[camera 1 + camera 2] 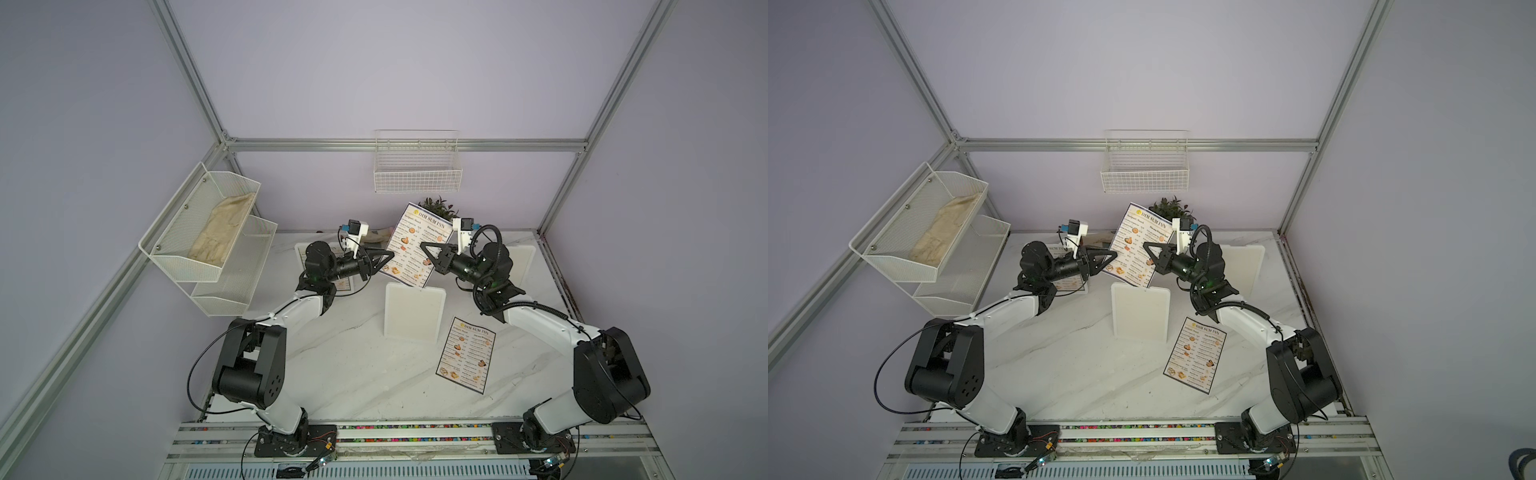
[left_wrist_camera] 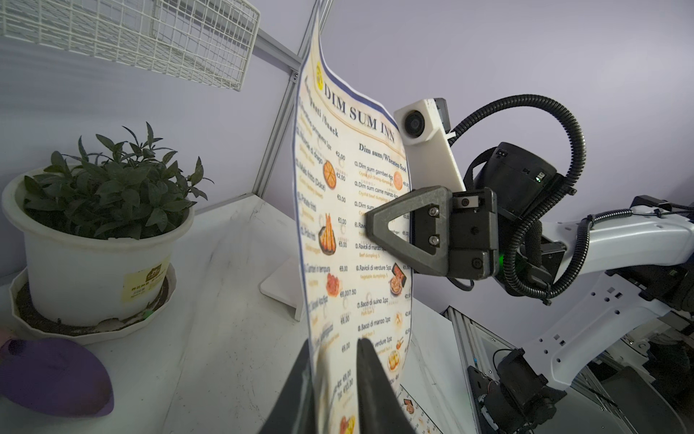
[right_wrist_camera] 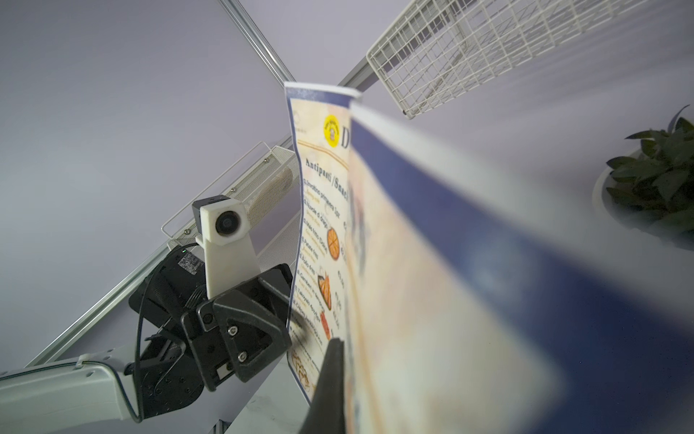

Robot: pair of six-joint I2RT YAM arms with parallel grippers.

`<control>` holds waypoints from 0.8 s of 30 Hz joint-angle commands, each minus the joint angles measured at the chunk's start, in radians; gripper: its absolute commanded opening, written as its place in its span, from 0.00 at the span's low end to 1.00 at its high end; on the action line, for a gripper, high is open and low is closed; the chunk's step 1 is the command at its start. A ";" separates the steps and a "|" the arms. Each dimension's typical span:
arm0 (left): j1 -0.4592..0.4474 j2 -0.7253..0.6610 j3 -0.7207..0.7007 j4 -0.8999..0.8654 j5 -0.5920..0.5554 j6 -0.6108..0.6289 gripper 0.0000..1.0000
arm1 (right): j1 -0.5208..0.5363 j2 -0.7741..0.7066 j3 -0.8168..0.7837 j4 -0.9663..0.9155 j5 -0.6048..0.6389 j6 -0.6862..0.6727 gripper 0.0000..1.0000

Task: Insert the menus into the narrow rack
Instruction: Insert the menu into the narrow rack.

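Left wrist view is showing the left gripper [image 2: 334, 349] straddling the lower end of the blue-bordered paper "DIM SUM INN" menu [image 2: 345, 274]. Its jaws are standing slightly apart on either face, and I cannot tell whether they are actually pinching the sheet. Higher up the same sheet, the right gripper [image 2: 371, 229] is clamping the opposite long edge, closed on the paper.

The menu is hanging in the air, upright and a little bowed. Its long axis is pointing up toward the white wire rack [image 2: 131, 34] on the back wall, header edge nearest the rack and below its open top. By my judgement, the coming move is turning on lowering the whole sheet into the narrow white rack on the table, and the right gripper is sitting nearer the wire rack.

In both top views the held sheet is lying below the wire rack, on the robot's side of it. There and in the left wrist view a second menu [image 1: 466, 355] is showing, flat on the white marble tabletop [image 1: 332, 374], well short of the wire rack. Right wrist view is giving mostly blurred paper.
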 commanded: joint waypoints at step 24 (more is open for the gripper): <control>-0.021 -0.045 -0.007 -0.006 -0.020 0.057 0.21 | 0.005 -0.092 -0.105 0.015 -0.026 -0.113 0.00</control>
